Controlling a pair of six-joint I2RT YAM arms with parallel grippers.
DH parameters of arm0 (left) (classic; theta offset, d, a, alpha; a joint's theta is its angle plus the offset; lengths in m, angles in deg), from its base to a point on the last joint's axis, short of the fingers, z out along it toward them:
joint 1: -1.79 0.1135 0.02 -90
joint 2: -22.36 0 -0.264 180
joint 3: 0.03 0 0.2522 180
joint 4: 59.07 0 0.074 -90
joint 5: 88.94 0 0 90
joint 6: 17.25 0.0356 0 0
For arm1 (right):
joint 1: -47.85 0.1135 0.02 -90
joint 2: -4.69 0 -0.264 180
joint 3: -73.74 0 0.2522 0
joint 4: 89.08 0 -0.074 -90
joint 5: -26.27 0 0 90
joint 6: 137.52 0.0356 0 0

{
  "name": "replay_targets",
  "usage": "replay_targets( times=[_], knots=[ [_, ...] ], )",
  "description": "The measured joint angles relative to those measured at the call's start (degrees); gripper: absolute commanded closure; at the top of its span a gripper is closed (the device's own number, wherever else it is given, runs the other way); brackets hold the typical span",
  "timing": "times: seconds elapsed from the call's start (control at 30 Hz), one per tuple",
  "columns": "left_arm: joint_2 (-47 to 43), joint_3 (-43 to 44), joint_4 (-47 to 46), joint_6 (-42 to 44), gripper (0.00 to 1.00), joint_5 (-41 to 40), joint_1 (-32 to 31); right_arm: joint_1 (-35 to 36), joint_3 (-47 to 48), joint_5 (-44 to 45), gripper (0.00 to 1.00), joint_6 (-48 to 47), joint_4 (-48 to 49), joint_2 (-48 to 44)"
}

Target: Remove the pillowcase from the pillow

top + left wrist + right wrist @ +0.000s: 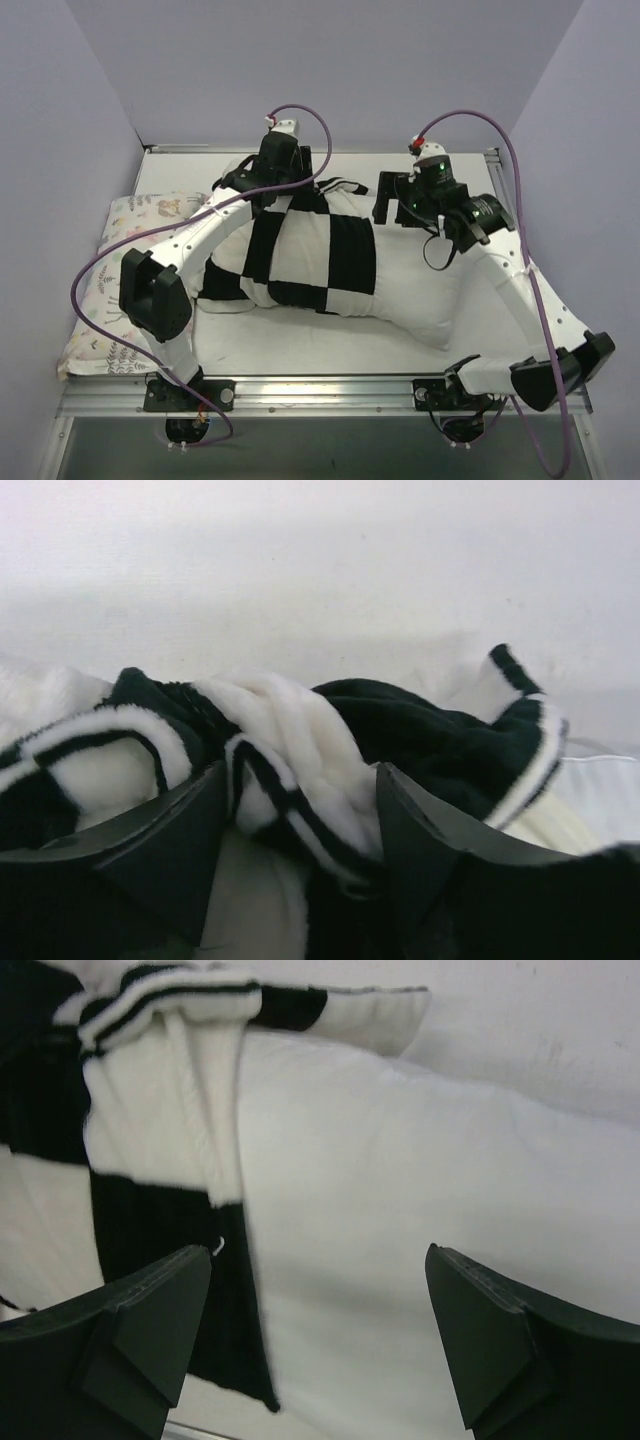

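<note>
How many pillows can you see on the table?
2. A white pillow lies in the middle, its left part inside the checkered pillowcase. A flowery pillow lies at the far left, beside it. More could be hidden, but none shows.

**Tight table, two open lanes**

I see the pillow (425,295) and bunched pillowcase (300,250) filling mid-table. A floral pillow (110,290) blocks the left side. The bare table (360,165) gives passage along the back wall and the near edge. Fabric folds crowd the gap of my left gripper (300,780).
</note>
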Motion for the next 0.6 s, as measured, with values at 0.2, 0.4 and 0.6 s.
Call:
replay_targets(
  times=[0.2, 0.4, 0.6],
  knots=[
    [-5.81, 0.37, 1.25, 1.03, 0.20, 0.22, -1.70, 4.68, -16.17, 4.81, 0.07, 1.60, 2.62, -11.67],
    [-17.18, -5.86, 1.05, 1.25, 0.18, -4.50, -12.07, 4.81, -31.76, 6.56, 0.05, 3.54, 7.37, -16.22],
    [-14.16, -12.15, -0.33, -1.60, 0.16, -6.03, -18.60, 4.70, -35.65, 6.08, 0.36, 4.96, 15.65, -12.79]
  ],
)
